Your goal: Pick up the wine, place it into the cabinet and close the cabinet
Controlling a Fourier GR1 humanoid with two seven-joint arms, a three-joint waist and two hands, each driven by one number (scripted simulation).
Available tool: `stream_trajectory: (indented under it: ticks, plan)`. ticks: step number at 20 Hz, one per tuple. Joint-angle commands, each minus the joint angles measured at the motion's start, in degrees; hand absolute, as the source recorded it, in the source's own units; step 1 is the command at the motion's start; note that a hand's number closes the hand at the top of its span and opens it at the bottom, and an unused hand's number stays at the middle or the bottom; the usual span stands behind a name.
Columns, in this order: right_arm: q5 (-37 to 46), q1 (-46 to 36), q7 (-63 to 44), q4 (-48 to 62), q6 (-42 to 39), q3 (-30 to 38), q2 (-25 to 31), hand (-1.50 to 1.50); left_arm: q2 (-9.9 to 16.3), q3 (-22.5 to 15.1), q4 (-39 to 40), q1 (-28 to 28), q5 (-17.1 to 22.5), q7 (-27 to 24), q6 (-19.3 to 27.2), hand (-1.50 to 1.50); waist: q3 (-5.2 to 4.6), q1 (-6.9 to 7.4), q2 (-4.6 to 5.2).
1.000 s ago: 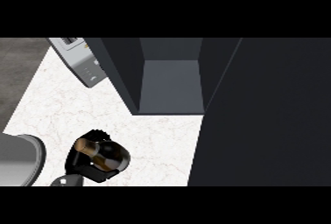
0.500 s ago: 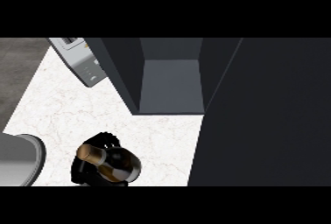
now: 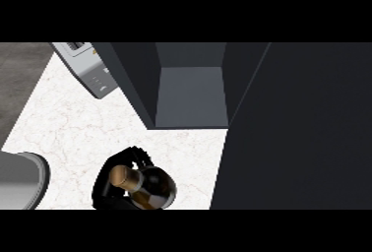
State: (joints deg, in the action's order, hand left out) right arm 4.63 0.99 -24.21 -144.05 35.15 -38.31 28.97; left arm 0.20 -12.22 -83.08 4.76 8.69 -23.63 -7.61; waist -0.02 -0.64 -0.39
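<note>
The wine bottle (image 3: 149, 189), dark with a golden-brown top, is near the lower edge of the head view, seen from above and leaning a little. My left hand (image 3: 116, 170) is curled round it from the left and behind, so its lower body is hidden. The open cabinet (image 3: 190, 96) stands beyond the bottle, its grey inner floor showing between dark walls. The cabinet's dark door (image 3: 298, 128) fills the right side. My right hand does not show.
A grey box-shaped appliance (image 3: 91, 74) stands at the back left on the white marble counter (image 3: 73, 123). A grey rounded shape (image 3: 18, 179) sits at the lower left edge. The counter's left edge runs diagonally beside grey floor.
My left hand has carried the bottle a little to the right and towards the lower edge. The cabinet and its door have not moved.
</note>
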Motion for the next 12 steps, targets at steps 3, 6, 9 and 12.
stream_trajectory:
  ticks: [3, 6, 9, 12]
  plan:
    - [0.64, 2.92, -3.43, -10.09, -1.08, 0.84, 1.29, -1.5, -0.19, -3.7, -3.52, -4.37, 0.09, 4.14, 10.44, 1.5, 0.01, 0.04, 0.2]
    - [0.32, 3.04, -4.47, -11.79, -1.25, 2.38, 2.69, -1.5, -0.2, -5.43, -2.89, -5.26, -1.42, 3.09, 14.81, 1.5, 0.01, -0.06, 0.21]
    - [1.86, 3.24, -5.01, -12.71, -0.21, 0.33, 2.4, -1.5, -0.2, -7.53, 0.22, -9.82, -1.59, 3.3, 20.98, 1.5, -0.04, -0.5, 0.15]
    - [-1.01, 5.99, -2.45, -14.44, -1.53, 2.58, 4.93, -1.5, -0.2, -4.74, 3.14, -14.65, -2.79, 6.92, 20.99, 1.5, 0.02, -0.87, 0.18]
